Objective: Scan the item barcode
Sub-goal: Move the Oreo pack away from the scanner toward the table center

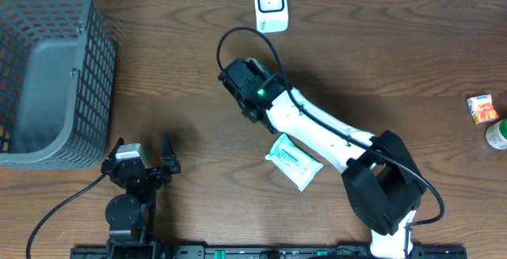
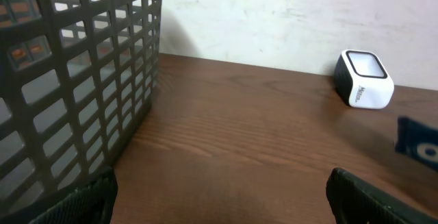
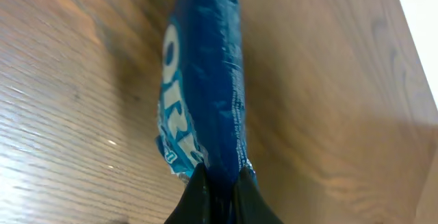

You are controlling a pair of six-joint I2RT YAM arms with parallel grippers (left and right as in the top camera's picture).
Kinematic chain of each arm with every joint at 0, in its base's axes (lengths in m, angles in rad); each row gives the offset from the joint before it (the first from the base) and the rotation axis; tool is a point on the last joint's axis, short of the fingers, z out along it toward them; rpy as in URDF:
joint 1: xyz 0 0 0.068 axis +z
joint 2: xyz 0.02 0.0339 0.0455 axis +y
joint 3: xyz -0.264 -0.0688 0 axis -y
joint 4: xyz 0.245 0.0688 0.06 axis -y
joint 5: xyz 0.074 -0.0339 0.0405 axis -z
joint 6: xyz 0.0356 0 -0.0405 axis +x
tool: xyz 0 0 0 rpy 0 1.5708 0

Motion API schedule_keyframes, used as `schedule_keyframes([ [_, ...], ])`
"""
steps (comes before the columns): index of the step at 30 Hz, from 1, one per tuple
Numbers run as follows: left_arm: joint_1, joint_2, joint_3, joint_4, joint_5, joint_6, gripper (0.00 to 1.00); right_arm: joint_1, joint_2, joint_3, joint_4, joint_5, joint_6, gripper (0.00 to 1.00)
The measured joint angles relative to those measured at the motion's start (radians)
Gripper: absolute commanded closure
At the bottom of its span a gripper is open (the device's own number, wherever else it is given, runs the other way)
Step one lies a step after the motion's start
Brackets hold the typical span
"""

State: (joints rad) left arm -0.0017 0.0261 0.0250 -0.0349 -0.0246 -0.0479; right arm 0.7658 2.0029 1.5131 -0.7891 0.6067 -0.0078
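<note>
Blue packet (image 3: 205, 80), print half hidden, in right gripper (image 3: 217, 183).

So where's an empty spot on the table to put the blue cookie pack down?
For the blue cookie pack, bare wood lies between the basket and the right arm, and a wider stretch between the scanner and the small orange box. It is crowded around the white packet beside that arm.
</note>
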Motion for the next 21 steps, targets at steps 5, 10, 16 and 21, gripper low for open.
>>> schedule_keyframes([
  [5,0.0,0.0,0.0,0.0,0.0,0.0,0.02,0.03,0.001,-0.136,0.095,0.031,0.05,0.99],
  [10,0.0,0.0,0.0,0.0,0.0,0.0,0.02,0.092,0.001,-0.161,0.109,0.028,0.061,0.98],
  [16,0.0,0.0,0.0,0.0,0.0,0.0,0.02,0.124,0.001,-0.162,0.122,-0.035,0.093,0.99],
  [21,0.0,0.0,0.0,0.0,0.0,0.0,0.02,0.109,0.001,-0.148,0.085,-0.135,0.112,0.99],
])
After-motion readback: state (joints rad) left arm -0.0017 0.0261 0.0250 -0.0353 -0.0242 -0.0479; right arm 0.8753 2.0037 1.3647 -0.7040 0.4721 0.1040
